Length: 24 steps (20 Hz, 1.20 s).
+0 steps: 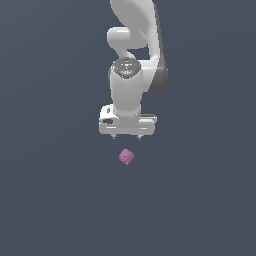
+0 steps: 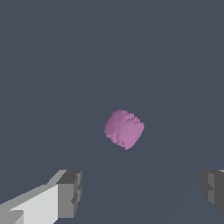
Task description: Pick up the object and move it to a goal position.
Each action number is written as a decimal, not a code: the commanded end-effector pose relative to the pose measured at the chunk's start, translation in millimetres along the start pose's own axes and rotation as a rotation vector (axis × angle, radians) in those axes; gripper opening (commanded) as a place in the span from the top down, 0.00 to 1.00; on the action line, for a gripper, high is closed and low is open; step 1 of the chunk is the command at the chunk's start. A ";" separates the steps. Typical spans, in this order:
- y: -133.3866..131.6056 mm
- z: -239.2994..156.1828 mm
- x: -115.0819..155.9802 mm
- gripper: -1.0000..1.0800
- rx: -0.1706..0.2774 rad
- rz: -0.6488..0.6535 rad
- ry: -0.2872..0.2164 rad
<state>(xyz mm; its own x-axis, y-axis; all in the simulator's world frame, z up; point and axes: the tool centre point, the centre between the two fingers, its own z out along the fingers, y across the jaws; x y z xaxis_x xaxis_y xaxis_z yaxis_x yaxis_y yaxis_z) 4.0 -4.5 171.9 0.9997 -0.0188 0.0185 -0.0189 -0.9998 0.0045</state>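
Observation:
The object (image 1: pixel 126 157) is a small pink-purple, knobbly lump lying on the dark grey surface. My white gripper (image 1: pixel 127 136) hangs above it, pointing down, with its short fingertips spread wide and nothing between them. In the exterior view the object sits just below the gripper, apart from it. In the wrist view the object (image 2: pixel 124 128) shows near the middle of the picture, with the two grey fingertips (image 2: pixel 70 192) far apart on either side of the gripper's midpoint (image 2: pixel 142 190).
The white arm (image 1: pixel 135 45) rises behind the gripper to the top of the exterior view. The plain dark grey surface (image 1: pixel 50 190) spreads all around the object.

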 end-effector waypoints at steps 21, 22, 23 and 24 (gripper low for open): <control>1.7 32.1 9.0 0.04 0.003 0.237 -0.006; 1.7 35.9 9.8 0.04 0.003 0.264 -0.007; 1.6 40.0 10.7 0.04 0.003 0.292 -0.009; 1.5 44.2 11.5 0.04 0.004 0.321 -0.010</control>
<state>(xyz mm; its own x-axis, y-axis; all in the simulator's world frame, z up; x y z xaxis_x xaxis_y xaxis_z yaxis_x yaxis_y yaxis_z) 15.0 -6.6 134.1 0.9561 -0.2929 0.0108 -0.2929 -0.9561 -0.0030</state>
